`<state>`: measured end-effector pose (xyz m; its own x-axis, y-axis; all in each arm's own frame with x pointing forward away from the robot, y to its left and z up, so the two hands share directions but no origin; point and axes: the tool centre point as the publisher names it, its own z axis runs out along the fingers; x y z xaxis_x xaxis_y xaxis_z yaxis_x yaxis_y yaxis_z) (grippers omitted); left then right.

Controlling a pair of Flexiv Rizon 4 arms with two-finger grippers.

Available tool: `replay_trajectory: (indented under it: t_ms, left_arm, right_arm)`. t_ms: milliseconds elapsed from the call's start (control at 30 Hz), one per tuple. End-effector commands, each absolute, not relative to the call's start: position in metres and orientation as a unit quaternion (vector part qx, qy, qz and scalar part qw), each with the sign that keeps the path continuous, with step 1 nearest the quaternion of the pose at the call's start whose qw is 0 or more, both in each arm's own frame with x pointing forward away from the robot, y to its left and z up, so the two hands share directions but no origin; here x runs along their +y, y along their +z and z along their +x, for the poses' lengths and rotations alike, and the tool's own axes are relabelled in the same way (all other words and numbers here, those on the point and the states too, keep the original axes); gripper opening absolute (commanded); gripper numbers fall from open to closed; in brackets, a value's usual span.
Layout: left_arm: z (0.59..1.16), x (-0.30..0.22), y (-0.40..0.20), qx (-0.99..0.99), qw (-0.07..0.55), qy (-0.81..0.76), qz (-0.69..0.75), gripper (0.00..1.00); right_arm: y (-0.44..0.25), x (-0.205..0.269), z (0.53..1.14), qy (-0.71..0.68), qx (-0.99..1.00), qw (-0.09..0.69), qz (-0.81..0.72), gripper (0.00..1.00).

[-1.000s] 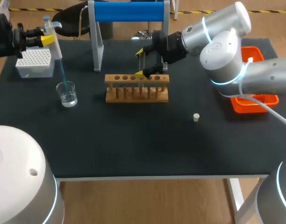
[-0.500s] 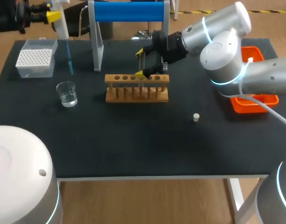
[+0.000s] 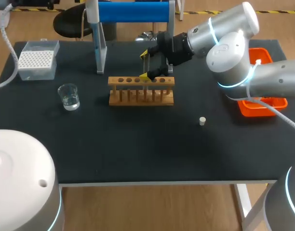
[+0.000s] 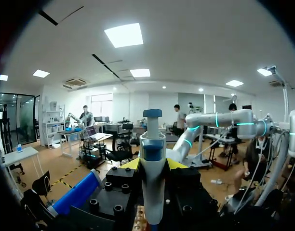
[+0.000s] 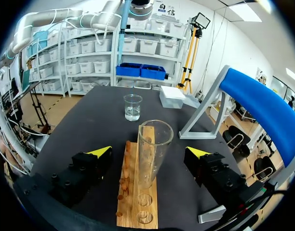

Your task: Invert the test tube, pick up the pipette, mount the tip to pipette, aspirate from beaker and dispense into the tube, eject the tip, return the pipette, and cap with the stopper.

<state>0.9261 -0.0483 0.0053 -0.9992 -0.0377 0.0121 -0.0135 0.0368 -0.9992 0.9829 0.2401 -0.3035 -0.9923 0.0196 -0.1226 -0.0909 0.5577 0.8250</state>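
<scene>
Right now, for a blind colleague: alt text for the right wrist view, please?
A glass tube stands upright in a wooden rack, between the right hand's open fingers, untouched. A beaker sits ahead, a white box beyond it.

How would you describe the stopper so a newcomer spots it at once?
Find the wooden rack in the middle of the black table. Between it and the orange tray, nearer the front edge, the stopper lies alone. It is a small whitish plug, unlike the clear glass beaker on the rack's other side.
</scene>
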Motion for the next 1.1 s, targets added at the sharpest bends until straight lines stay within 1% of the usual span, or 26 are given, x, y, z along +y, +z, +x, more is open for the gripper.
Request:
replay_trajectory:
  t_ms: [33, 500, 700, 1000, 1100]
  left_arm:
    - [0.928, -0.046, 0.005, 0.72, 0.007, -0.693, -0.016, 0.0]
    - [0.928, -0.046, 0.005, 0.72, 0.007, -0.693, -0.016, 0.0]
    - [0.937, -0.07, 0.012, 0.704, -0.004, -0.71, 0.017, 0.0]
    - [0.95, -0.119, 0.019, 0.695, -0.044, -0.715, 0.054, 0.0]
    - [0.955, -0.131, 0.022, 0.694, -0.048, -0.716, 0.062, 0.0]
  right_arm:
    - [-0.303, 0.24, 0.984, 0.469, 0.881, 0.057, -0.021, 1.0]
    - [-0.303, 0.24, 0.984, 0.469, 0.881, 0.057, -0.021, 1.0]
    - [-0.303, 0.24, 0.984, 0.469, 0.881, 0.057, -0.021, 1.0]
    - [-0.303, 0.24, 0.984, 0.469, 0.881, 0.057, -0.021, 1.0]
    - [-0.303, 0.24, 0.984, 0.469, 0.881, 0.057, -0.021, 1.0]
